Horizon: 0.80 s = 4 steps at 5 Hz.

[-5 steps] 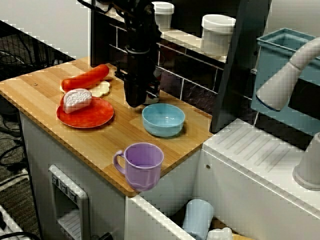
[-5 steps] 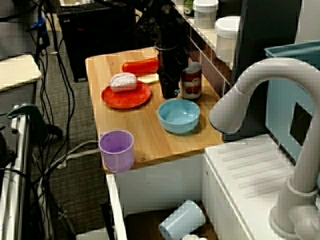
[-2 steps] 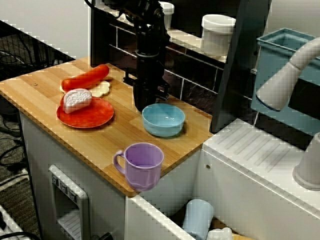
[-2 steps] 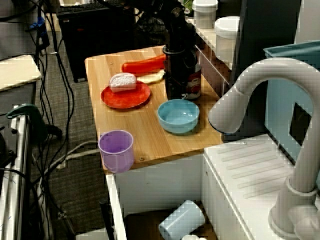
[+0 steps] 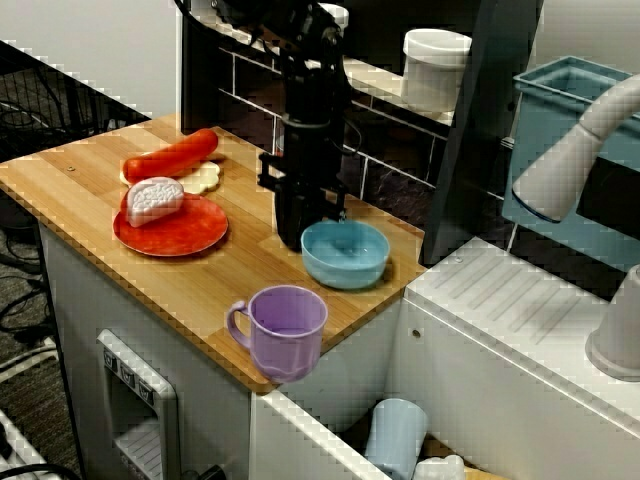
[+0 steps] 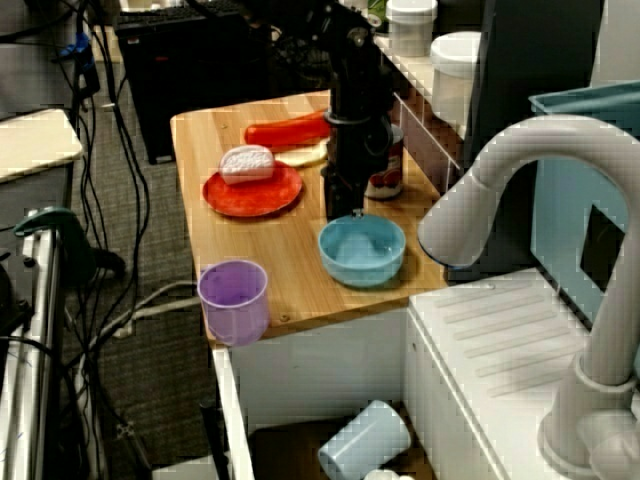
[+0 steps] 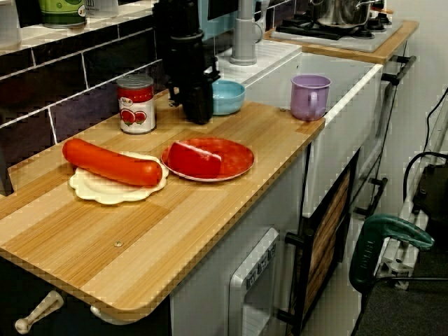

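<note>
My black gripper (image 5: 303,232) points straight down at the light blue bowl (image 5: 346,254) on the wooden counter (image 5: 90,180), against the bowl's left rim. From the faucet side the gripper (image 6: 342,207) meets the rim of the bowl (image 6: 363,251), and one fingertip seems to reach over it. In the view along the counter the gripper (image 7: 198,109) hides part of the bowl (image 7: 229,96). I cannot make out how far apart the jaws stand. Right behind the arm is a tomato can (image 7: 136,105).
A red plate (image 5: 185,241) carries a pink-white piece of toy food (image 5: 153,200). Behind it a red sausage (image 5: 170,155) lies on a pale plate. A purple mug (image 5: 287,330) stands at the counter's front edge. To the right are the sink and a grey faucet (image 6: 560,200).
The arm has travelled right along the counter from beside the can to the bowl. The bowl has slid a little right and forward with it.
</note>
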Tool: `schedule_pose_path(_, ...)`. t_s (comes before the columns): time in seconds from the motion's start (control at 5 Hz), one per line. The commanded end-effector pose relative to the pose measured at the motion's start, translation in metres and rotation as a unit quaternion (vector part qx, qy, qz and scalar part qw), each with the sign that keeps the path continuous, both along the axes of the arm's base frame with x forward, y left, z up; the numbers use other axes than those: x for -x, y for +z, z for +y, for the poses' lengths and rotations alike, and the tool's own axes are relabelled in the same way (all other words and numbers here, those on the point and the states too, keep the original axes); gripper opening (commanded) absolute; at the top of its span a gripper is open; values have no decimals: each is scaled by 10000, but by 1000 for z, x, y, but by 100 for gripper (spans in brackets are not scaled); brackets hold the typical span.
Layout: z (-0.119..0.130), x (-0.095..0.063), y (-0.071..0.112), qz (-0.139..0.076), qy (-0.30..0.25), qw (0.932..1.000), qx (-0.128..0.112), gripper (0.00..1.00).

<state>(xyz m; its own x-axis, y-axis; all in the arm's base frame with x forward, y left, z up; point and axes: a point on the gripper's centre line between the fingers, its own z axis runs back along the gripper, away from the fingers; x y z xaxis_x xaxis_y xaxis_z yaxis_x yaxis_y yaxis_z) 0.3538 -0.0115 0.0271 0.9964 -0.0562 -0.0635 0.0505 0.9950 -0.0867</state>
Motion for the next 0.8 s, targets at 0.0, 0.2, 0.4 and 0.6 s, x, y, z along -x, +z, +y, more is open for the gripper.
schedule_pose_path(0.0, -28, 0, 32, -277, -68, 9993, 252, 0)
schedule_pose_path(0.2, -35, -1, 29, -160, -78, 9995, 274, 0)
schedule_pose_path(0.4, -40, 3, 26, -63, -90, 9994, 318, 0)
schedule_pose_path(0.6, -43, 9, 28, -61, -108, 9993, 350, 0)
